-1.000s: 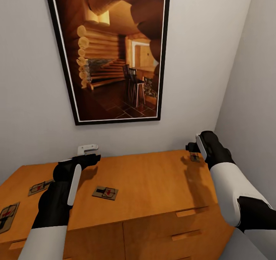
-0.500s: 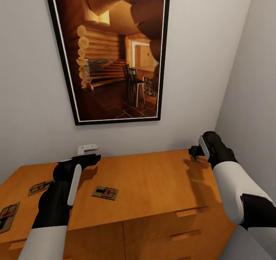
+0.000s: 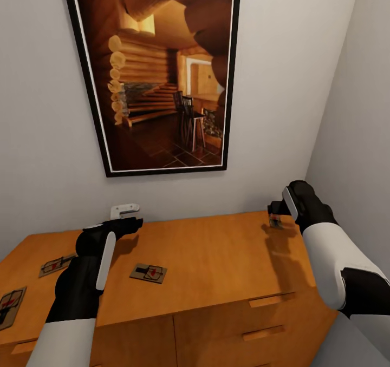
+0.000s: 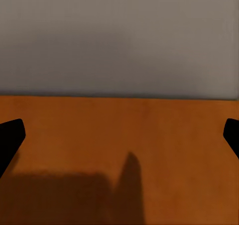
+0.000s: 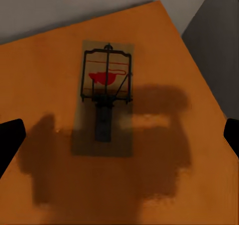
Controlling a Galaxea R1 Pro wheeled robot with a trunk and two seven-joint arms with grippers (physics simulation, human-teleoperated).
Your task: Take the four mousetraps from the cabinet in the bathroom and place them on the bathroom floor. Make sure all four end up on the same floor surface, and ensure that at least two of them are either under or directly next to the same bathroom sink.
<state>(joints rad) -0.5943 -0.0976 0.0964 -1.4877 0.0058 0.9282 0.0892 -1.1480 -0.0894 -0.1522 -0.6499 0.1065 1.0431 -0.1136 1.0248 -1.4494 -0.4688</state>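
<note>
Head view: the low orange-brown wooden cabinet (image 3: 216, 259) carries three small flat brown wooden mousetraps at left (image 3: 148, 272) (image 3: 56, 264) (image 3: 11, 306). A fourth (image 3: 275, 222) lies at the far right corner, under the right gripper (image 3: 277, 210).

Left wrist view: the left gripper (image 4: 119, 135) is spread open over bare worktop.

Right wrist view: the jaws stand apart above the fourth trap (image 5: 105, 96), not touching it.

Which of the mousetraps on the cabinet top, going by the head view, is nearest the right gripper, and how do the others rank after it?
1. Mousetrap at the back right corner, just below the right gripper.
2. Mousetrap mid-top, toward the left arm's side.
3. Mousetrap further left, beyond the left forearm.
4. Mousetrap at the far left edge, cut by the frame.
</note>
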